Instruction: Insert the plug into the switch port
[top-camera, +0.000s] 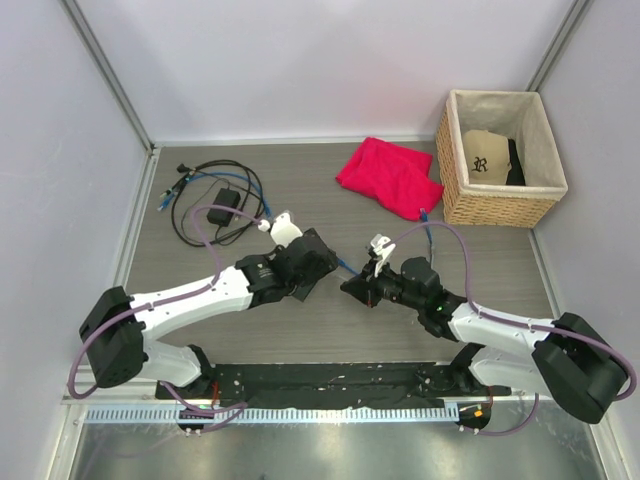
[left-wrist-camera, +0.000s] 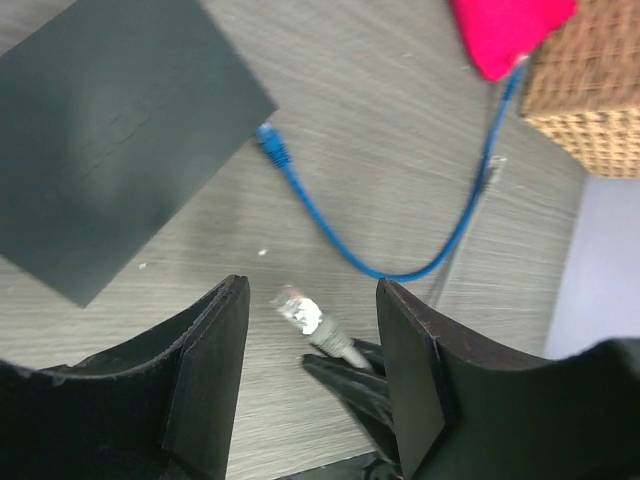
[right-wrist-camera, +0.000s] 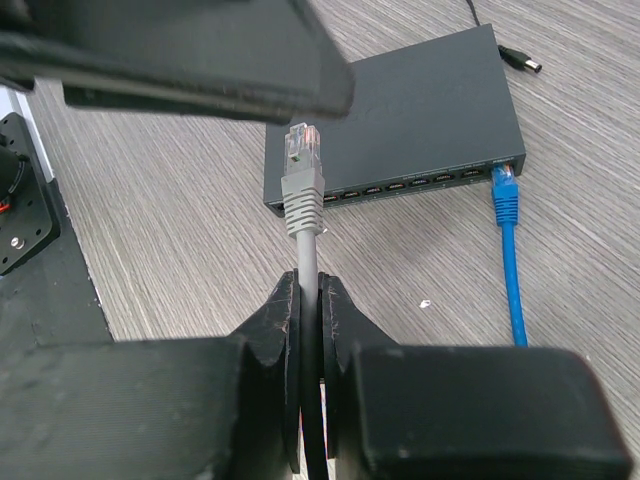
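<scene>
The switch (right-wrist-camera: 420, 110) is a flat dark box lying on the table, with its row of ports facing my right gripper. It also shows in the left wrist view (left-wrist-camera: 120, 130). A blue cable's plug (right-wrist-camera: 505, 190) sits in the port at the right end. My right gripper (right-wrist-camera: 312, 290) is shut on a grey cable, and its grey plug (right-wrist-camera: 303, 170) points at the switch, a short way from the ports. My left gripper (left-wrist-camera: 312, 330) is open and hovers with its fingers on either side of the grey plug (left-wrist-camera: 300, 312) without touching it. In the top view the two grippers meet at mid-table (top-camera: 340, 278).
A wicker basket (top-camera: 500, 160) holding a cap stands at the back right, with a red cloth (top-camera: 390, 175) beside it. A black power brick with coiled cords (top-camera: 220, 212) lies at the back left. The blue cable (left-wrist-camera: 400, 270) loops across the table towards the cloth.
</scene>
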